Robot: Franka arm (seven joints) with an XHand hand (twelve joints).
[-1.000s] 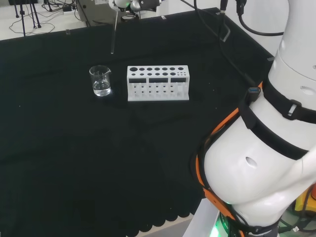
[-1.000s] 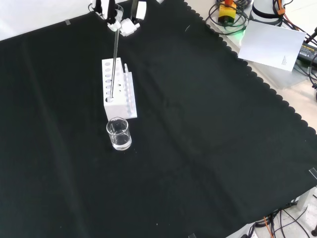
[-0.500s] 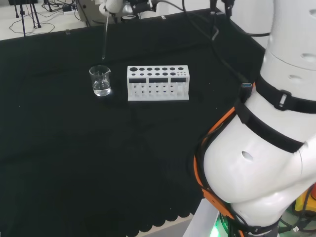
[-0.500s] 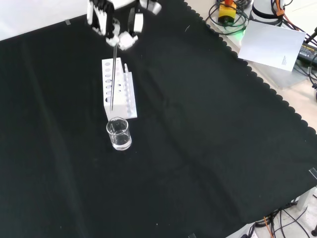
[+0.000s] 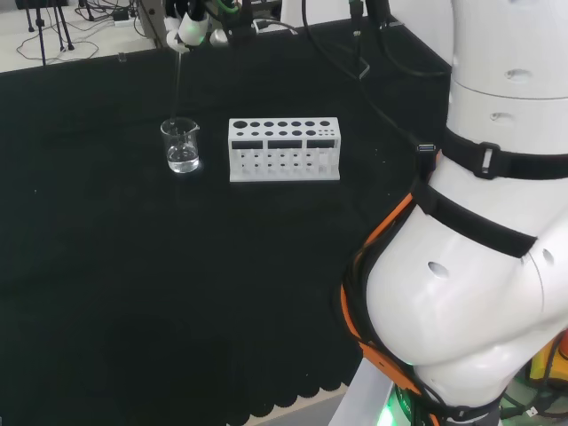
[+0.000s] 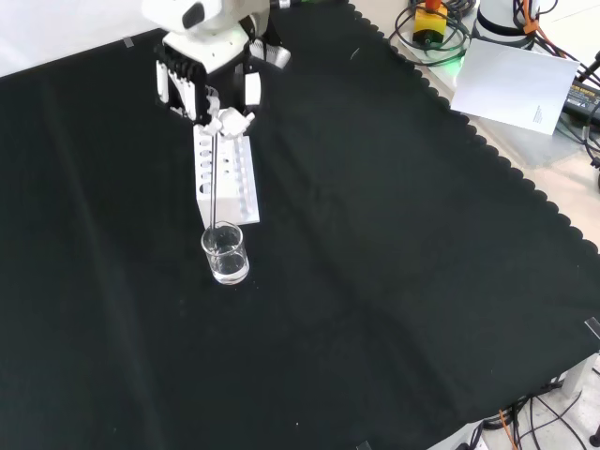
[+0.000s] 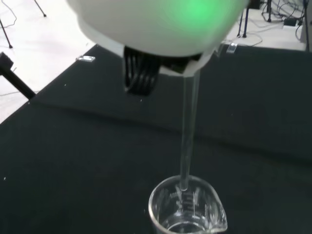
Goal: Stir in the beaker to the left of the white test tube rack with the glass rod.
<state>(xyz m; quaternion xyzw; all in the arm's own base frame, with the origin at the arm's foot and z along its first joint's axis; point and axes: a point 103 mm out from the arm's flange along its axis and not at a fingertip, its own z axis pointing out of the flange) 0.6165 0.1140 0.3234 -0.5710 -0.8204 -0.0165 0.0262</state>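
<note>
Nearest in the front view stands the beaker (image 6: 225, 253), clear glass with a little clear liquid at its bottom, on the black cloth (image 6: 394, 281). Just behind it is the white test tube rack (image 6: 225, 173); in the head view the beaker sits to the rack's left. Above the beaker, the hand (image 6: 211, 80) has its fingers pinched on the upper end of the glass rod (image 6: 218, 178), which hangs nearly upright. Over the last second the hand has carried the rod from beyond the rack toward the beaker. The wrist view now places the rod's tip at the beaker's rim, above the liquid. Judgement: alignment is done; lowering comes next, stirring not begun.
</note>
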